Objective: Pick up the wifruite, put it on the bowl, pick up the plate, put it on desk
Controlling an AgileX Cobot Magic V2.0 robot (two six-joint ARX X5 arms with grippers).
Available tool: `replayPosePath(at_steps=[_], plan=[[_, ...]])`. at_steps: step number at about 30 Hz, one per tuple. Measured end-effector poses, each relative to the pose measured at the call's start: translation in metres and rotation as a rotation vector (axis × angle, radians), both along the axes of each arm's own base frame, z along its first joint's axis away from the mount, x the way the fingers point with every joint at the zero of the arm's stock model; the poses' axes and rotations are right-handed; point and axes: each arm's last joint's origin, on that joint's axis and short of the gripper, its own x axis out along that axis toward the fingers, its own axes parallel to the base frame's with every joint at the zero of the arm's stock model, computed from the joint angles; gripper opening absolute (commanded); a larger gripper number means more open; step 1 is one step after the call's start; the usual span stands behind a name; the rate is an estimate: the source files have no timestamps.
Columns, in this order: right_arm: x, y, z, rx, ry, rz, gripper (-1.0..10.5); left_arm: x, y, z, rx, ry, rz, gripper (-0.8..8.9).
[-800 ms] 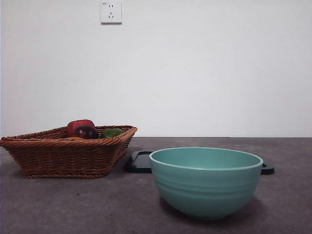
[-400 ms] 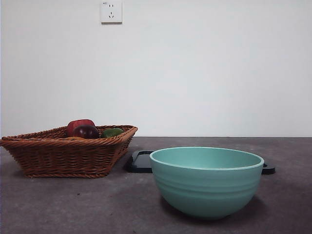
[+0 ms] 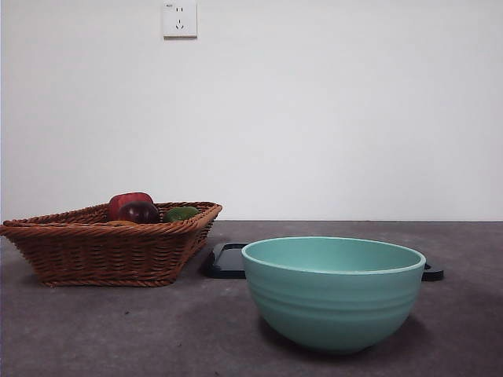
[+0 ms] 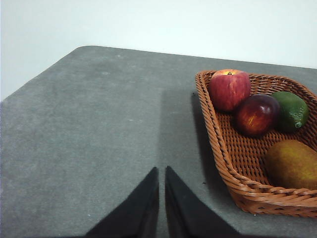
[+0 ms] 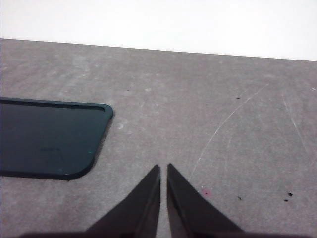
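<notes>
**Nothing shifted; both arms wait over the desk**

Since the earlier frames nothing on the desk (image 3: 94,330) has moved. The wicker basket (image 3: 110,247) is the landmark. Inside it lie the wifruite (image 4: 292,163), a red apple (image 4: 229,89), a dark purple-red fruit (image 4: 256,115) and a green fruit (image 4: 292,111). The bowl (image 3: 333,292) stands beside the basket, nearer the camera, with a dark flat plate (image 3: 226,261) behind it. The left gripper (image 4: 161,171) hovers just outside the basket, jaws pressed together, empty. The right gripper (image 5: 163,168), jaws likewise together, hangs beyond the plate's far end.
</notes>
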Motion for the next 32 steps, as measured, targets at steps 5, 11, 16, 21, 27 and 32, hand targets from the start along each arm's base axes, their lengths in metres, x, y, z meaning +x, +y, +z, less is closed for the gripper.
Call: replayPosePath(at_steps=[5,11,16,21,27,32], plan=[[0.0000,0.0001,0.0000,0.019,0.001,-0.003,0.2,0.0000,0.0000,0.0000,0.000,0.000,0.000,0.19],[0.0000,0.0002,0.0001,0.026,0.000,0.002,0.2,0.0000,0.0000,0.0000,0.000,0.000,0.000,0.19],[0.0001,0.0002,0.0002,0.027,-0.002,0.001,0.2,0.0000,0.0000,0.0000,0.000,0.000,0.000,0.19],[0.0001,0.0002,0.0002,0.027,-0.003,0.000,0.2,0.0000,0.0000,0.0000,0.000,0.000,0.000,0.19],[0.0001,0.0002,0.0003,0.027,-0.003,0.000,0.2,0.0000,0.0000,0.0000,0.000,0.000,0.000,0.19],[0.0001,0.0002,0.0003,0.027,-0.003,0.000,0.2,0.0000,0.0000,0.0000,0.000,0.000,0.000,0.19]])
